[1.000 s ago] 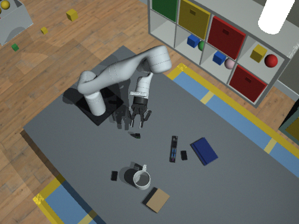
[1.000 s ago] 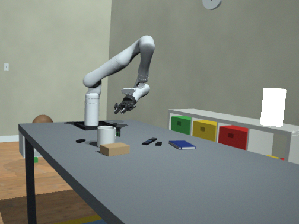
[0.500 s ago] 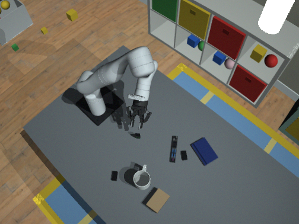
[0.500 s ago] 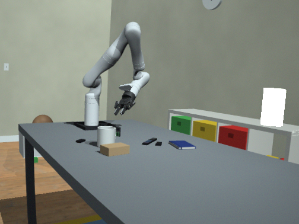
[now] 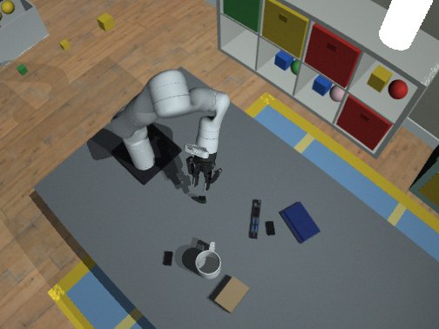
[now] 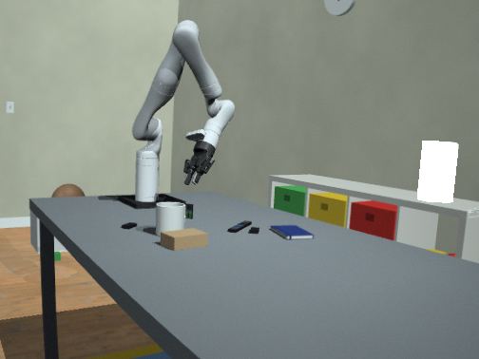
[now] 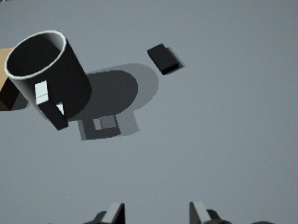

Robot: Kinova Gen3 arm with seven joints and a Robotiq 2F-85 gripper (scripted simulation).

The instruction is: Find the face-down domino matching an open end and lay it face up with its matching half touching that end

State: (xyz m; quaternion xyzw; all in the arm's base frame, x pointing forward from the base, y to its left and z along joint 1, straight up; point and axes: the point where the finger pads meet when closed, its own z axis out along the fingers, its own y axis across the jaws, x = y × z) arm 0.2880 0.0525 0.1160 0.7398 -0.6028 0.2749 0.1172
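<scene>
Released gripper held above a standing domino

The gripper [image 5: 200, 187] [image 6: 192, 181] [image 7: 157, 212] is held raised over the table [image 5: 131, 226] [image 6: 309, 285] [image 7: 225, 125], its fingers parted and nothing grasped. A domino with green marks [image 5: 202, 199] [image 6: 189, 211] is seen standing upright near the arm's side of the table, partly hidden by the white mug [image 5: 208, 264] [image 6: 170, 218] [image 7: 75, 87] in the exterior view. One dark domino [image 5: 168, 258] [image 6: 129, 225] [image 7: 164, 59] is laid flat near the mug; another small dark domino [image 5: 270, 227] [image 6: 254, 230] is placed just beside the line of dominoes [image 5: 255, 218] [image 6: 239, 226] (its blue pips can be made out from above, though they cannot be counted). Beyond that domino, the blue book [image 5: 300, 222] [image 6: 292, 232] is laid flat. The tan box [image 5: 232, 294] [image 6: 184, 239] [image 7: 5, 75] is set near the mug. Which domino matches cannot be told.

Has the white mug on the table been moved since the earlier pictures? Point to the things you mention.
No. The mug [image 5: 208, 264] [image 6: 170, 218] [image 7: 50, 80] sits in the same spot, beside the tan block [image 5: 232, 294] [image 6: 184, 239] [image 7: 4, 75], with its handle pointing the same way.
</scene>
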